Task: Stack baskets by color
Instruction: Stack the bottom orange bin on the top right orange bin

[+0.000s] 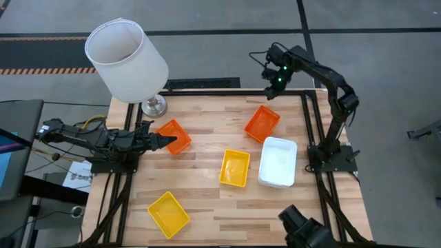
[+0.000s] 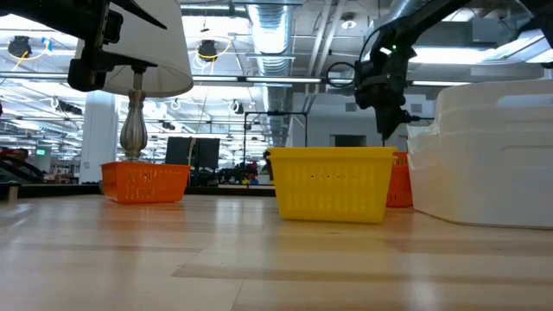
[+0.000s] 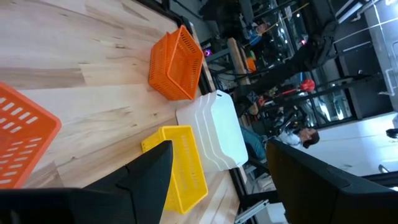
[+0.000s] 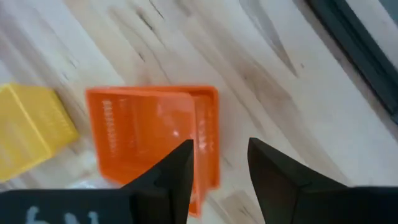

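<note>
Baskets are lying scattered on the worktop (image 1: pixel 207 207): a stack of two orange baskets (image 1: pixel 262 122) is sitting near the far edge, just below the right claw (image 1: pixel 267 90), which is hovering released above it with its fingers apart. A white stack (image 1: pixel 278 162) is sitting near the right edge, beside a yellow basket (image 1: pixel 234 167). Another yellow basket (image 1: pixel 168 213) is lying near the front edge. The left claw (image 1: pixel 169 142) is reaching over another orange basket (image 1: pixel 173 136) near the left edge, fingers spread.
</note>
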Robot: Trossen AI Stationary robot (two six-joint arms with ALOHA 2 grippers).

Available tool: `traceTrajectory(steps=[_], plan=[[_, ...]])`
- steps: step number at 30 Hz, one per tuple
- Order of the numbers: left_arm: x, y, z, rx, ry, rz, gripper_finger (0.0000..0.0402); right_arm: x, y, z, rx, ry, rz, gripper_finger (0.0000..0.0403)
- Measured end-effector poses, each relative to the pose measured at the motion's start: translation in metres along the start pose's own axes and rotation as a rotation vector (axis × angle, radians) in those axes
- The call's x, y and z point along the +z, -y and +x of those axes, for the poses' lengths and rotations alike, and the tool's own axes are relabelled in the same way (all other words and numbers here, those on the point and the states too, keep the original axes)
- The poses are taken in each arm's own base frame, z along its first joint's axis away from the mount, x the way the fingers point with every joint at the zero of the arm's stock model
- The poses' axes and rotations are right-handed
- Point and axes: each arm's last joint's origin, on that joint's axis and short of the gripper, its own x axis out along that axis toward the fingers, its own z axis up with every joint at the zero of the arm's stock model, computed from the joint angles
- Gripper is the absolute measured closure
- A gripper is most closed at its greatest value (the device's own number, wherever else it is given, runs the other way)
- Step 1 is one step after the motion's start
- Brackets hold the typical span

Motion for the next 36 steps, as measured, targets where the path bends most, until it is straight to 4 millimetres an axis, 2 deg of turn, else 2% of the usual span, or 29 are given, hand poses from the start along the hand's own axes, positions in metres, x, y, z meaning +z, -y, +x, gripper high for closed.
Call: traceTrajectory(steps=[4,11,19,25,33,36], plan=[[0.000,-0.001,0.000,0.010,-0.002,0.006,0.0155,-0.001,-0.009,-0.001,-0.050,-0.026,-0.049,0.0243],[0.000,-0.002,0.000,0.018,-0.002,0.002,0.0155,0.001,-0.010,0.005,-0.043,-0.032,-0.072,0.0257],[-0.001,-0.004,0.000,0.034,-0.007,0.001,0.0155,-0.014,-0.006,0.040,-0.014,-0.135,-0.058,0.0264],[-0.001,-0.004,0.000,0.040,-0.004,-0.006,0.0155,-0.019,-0.005,0.055,0.007,-0.152,-0.057,0.0266],[-0.001,-0.004,0.000,0.040,0.000,-0.014,0.0155,-0.016,-0.003,0.051,-0.030,-0.114,-0.069,0.0274],[-0.001,-0.004,0.000,0.045,0.006,-0.012,0.0155,-0.012,-0.001,0.056,-0.041,-0.082,-0.071,0.0277]])
